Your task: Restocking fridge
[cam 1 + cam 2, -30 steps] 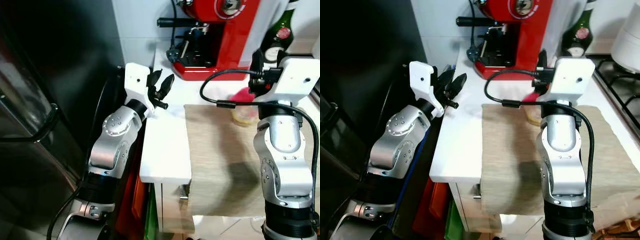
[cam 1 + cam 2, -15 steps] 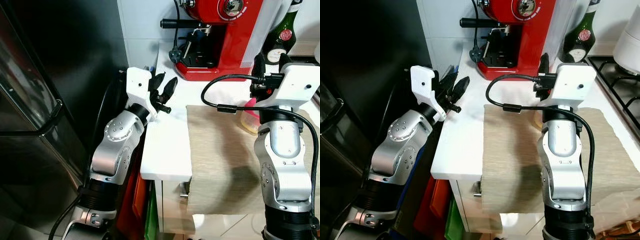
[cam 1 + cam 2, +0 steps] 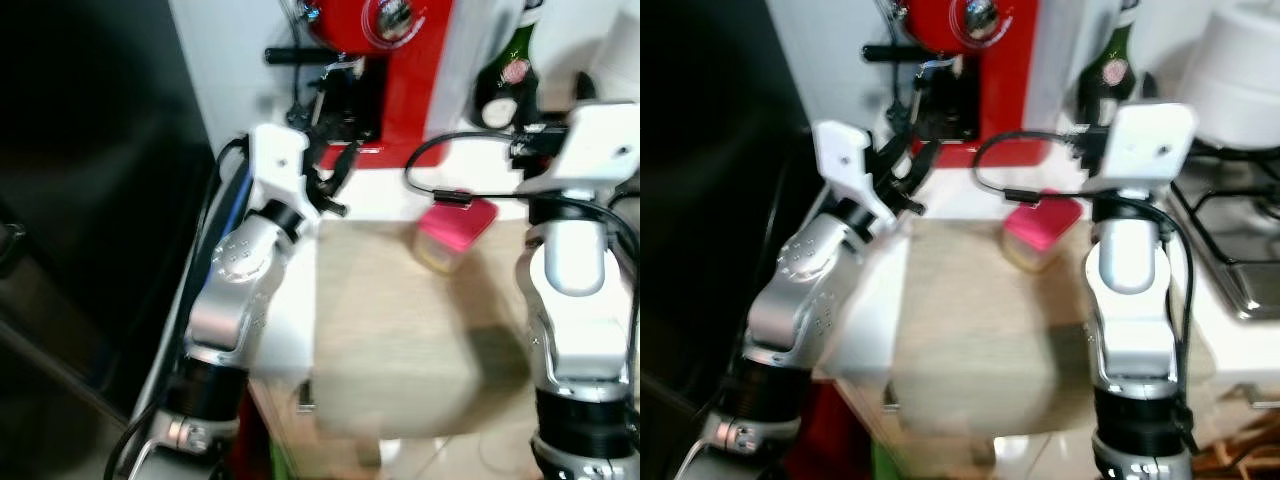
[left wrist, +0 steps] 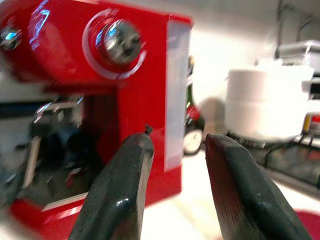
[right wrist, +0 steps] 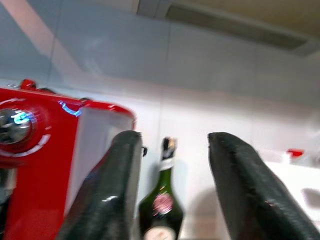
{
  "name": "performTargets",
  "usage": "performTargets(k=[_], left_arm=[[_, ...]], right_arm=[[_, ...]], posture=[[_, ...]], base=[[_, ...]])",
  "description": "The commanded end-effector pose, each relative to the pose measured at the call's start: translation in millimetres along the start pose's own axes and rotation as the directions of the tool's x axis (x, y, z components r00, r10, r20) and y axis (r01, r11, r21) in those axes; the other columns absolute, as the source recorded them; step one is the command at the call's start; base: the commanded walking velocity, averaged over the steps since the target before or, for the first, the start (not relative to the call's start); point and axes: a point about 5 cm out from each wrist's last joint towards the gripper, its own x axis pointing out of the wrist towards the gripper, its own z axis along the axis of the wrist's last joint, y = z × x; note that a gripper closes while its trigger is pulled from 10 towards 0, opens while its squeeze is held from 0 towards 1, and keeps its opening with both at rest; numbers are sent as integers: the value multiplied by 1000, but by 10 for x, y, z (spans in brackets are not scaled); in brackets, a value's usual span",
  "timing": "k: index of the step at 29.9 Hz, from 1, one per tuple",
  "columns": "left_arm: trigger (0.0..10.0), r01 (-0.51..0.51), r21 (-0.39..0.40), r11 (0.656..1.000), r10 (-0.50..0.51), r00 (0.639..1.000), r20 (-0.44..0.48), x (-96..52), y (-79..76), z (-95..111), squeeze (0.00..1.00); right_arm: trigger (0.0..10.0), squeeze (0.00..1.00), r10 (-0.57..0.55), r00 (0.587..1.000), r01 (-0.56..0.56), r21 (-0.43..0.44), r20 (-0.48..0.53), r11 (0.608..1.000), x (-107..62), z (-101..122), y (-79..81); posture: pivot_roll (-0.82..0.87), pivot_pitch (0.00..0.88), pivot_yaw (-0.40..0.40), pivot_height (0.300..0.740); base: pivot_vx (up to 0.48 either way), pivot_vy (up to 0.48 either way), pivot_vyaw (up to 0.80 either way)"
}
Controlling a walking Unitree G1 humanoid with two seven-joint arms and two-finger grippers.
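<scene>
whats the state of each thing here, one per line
left gripper: open, empty, raised toward the coffee machine
right gripper: open, empty, raised
pink-lidded tub: lid on, resting on the mat
bottle: upright
coffee machine: upright on the counter
mat: flat, overhanging the counter edge

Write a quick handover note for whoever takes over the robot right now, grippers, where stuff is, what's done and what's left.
Left gripper: jaws open, empty, raised near the red coffee machine.
Right gripper: jaws open, empty, raised over the counter, pointing toward the green bottle.
Pink-lidded container sits on the beige mat, ungrasped.
Dark fridge stands on the robot's left.
Done: nothing picked up.
Left: grasp the container and put it in the fridge.
</scene>
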Motion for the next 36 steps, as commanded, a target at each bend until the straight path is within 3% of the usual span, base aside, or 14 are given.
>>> performTargets(k=[1, 8, 21, 22, 25, 26, 27, 28, 36], left_arm=[[10000, -23, -11, 1000, 23, 1000, 7, -54, 84, 13, 1000], [10000, -10, -18, 1000, 11, 1000, 13, -56, 77, 16, 1000], [10000, 44, -45, 998, -43, 999, 22, -75, -3, 29, 1000], [10000, 16, -30, 999, -16, 1000, 4, -72, 29, 6, 0], [10000, -12, -14, 1000, 11, 1000, -7, -65, 64, -13, 0], [10000, -32, -16, 999, 32, 999, -11, -61, 93, -23, 0], [10000, -37, -23, 999, 36, 999, -11, -63, 106, -22, 27], [10000, -37, -28, 999, 37, 999, -6, -67, 110, -18, 1000], [10000, -38, -2, 999, 38, 998, -50, -80, 121, -71, 1000]], right_arm=[[10000, 1000, 14, 999, -15, 5, 39, 1000, 2, 70, 71], [10000, 1000, -5, 1000, 5, 3, -4, 1000, -35, -16, 66], [10000, 1000, 13, 999, -13, 7, -32, 1000, -57, -74, 113], [10000, 1000, 19, 999, -19, 3, -34, 1000, -62, -87, 121], [10000, 996, 27, 999, -26, 1, -42, 1000, -64, -101, 130], [10000, 0, 31, 999, -31, 1, -45, 1000, -66, -107, 135], [10000, 0, 36, 998, -36, 3, -46, 999, -68, -109, 138], [10000, 0, 36, 998, -36, 3, -46, 999, -69, -110, 139], [10000, 0, 47, 997, -46, 12, -64, 999, -82, -152, 151]], posture=[[-84, 0, 51, 740], [-84, 0, 54, 740], [-79, 0, 50, 740], [-79, 0, 49, 740], [-79, 0, 49, 740], [-81, 0, 49, 740], [-82, 0, 50, 740], [-82, 0, 50, 740], [-79, 0, 44, 740]], base=[[0, 0, 0], [0, 0, 0], [0, 0, -781], [0, 0, 0], [0, 0, 0], [0, 0, 0], [0, 0, 0], [0, 0, 0], [0, 0, 0]])
